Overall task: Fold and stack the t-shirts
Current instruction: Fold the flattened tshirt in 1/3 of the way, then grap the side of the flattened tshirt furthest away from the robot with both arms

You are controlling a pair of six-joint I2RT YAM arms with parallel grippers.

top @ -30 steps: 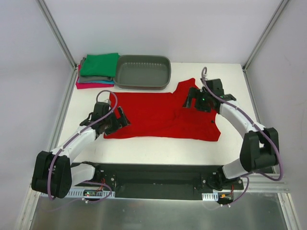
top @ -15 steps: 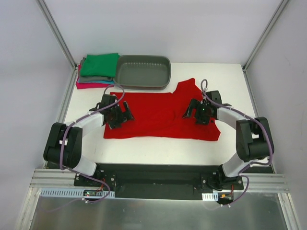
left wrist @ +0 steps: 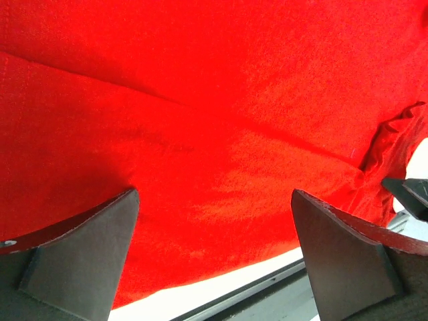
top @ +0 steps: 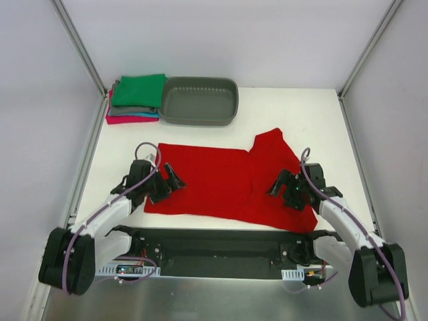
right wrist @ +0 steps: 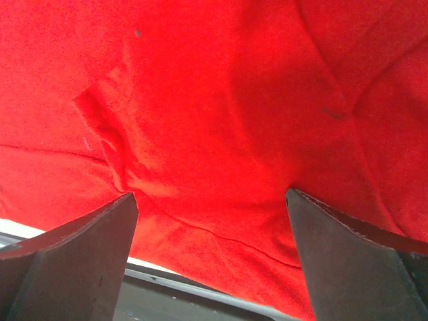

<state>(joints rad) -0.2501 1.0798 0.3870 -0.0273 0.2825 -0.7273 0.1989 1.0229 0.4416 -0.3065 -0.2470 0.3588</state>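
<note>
From above, the red t-shirt [top: 221, 180] is seen spread flat nearer than the grey tub [top: 199, 100], with the folded t-shirts [top: 137, 99] stacked just left of that tub. The left gripper [top: 168, 186] and right gripper [top: 286, 190] are held gaping over the red cloth. At each wrist, parted fingers [left wrist: 80, 261] are framed above red fabric

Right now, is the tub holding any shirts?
No, the tub shows only its bare grey floor; the folded shirts sit stacked beside it.
</note>
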